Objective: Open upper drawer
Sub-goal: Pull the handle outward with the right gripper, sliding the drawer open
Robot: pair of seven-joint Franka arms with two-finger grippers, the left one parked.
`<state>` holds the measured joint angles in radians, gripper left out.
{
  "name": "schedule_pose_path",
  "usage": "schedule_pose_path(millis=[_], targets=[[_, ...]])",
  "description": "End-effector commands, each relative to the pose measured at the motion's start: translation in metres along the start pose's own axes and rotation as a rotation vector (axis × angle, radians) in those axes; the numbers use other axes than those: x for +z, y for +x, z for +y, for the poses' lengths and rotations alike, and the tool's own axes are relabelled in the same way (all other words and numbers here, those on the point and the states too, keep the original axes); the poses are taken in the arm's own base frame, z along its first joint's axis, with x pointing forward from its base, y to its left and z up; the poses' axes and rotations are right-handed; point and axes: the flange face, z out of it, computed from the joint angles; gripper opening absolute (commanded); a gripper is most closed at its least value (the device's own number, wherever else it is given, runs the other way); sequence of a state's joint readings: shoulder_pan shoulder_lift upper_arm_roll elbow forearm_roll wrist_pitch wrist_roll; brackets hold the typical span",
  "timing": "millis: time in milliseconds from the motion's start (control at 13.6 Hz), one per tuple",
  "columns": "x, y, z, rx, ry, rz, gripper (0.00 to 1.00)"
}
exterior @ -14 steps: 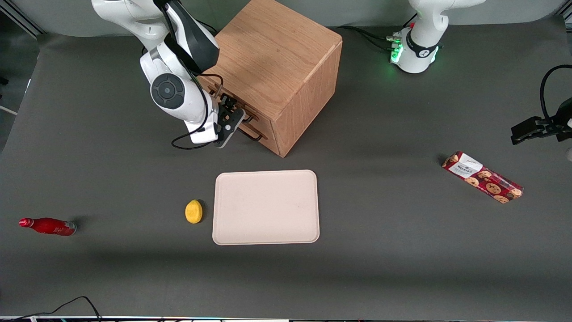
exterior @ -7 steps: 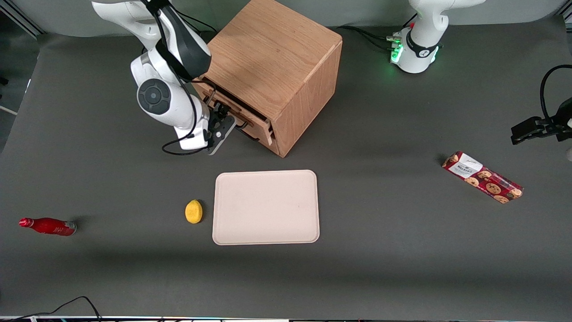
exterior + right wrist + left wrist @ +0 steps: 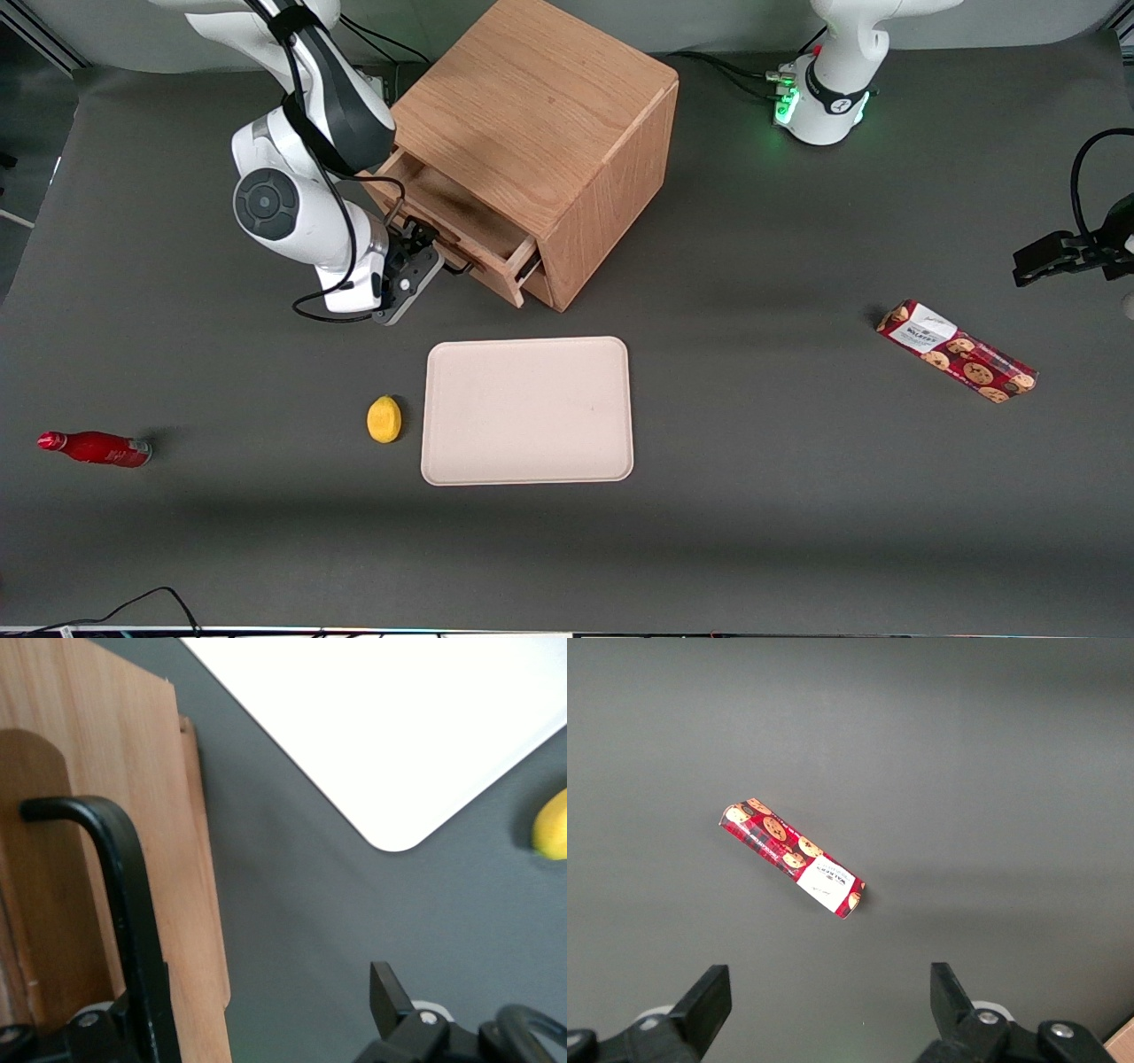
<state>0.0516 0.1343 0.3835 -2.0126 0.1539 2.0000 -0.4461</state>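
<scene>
The wooden cube cabinet [image 3: 540,115] stands at the back of the table. Its upper drawer [image 3: 461,221] is pulled partway out, and its inside shows. My right gripper [image 3: 423,259] is at the drawer front, by the black bar handle [image 3: 450,266]. In the right wrist view the gripper [image 3: 257,997] is open. One finger sits against the black handle [image 3: 133,895] on the oak drawer front [image 3: 89,815]. The other finger [image 3: 386,990] is wide apart over the bare table. The bottom drawer is hidden under the upper one.
A beige tray [image 3: 527,410] lies nearer the front camera than the cabinet, with a yellow lemon [image 3: 384,418] beside it. A red bottle [image 3: 93,448] lies toward the working arm's end. A cookie pack [image 3: 957,351] lies toward the parked arm's end.
My gripper has moved away from the cabinet, along the drawer's way out. The upper drawer has slid from shut to partway open with it.
</scene>
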Motion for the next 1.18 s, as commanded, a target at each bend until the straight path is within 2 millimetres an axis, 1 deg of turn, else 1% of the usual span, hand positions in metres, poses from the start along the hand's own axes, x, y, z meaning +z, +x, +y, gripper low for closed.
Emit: schedule_pose_path(millis=[0, 148, 295, 516, 590, 664, 738, 885, 1107], targets=[[-0.005, -0.007, 0.015, -0.003, -0.028, 0.019, 1.0], [-0.008, -0.012, 0.028, -0.006, -0.057, 0.021, 1.0], [-0.011, -0.021, 0.049, 0.004, -0.065, 0.023, 1.0], [-0.017, -0.029, 0.07, 0.016, -0.102, 0.038, 1.0], [-0.017, -0.029, 0.072, 0.019, -0.105, 0.042, 1.0], [-0.017, -0.031, 0.079, 0.031, -0.107, 0.046, 1.0], [-0.021, -0.029, 0.082, 0.033, -0.113, 0.063, 1.0], [-0.026, -0.033, 0.092, 0.052, -0.119, 0.074, 1.0], [-0.032, -0.032, 0.106, 0.074, -0.121, 0.096, 1.0]])
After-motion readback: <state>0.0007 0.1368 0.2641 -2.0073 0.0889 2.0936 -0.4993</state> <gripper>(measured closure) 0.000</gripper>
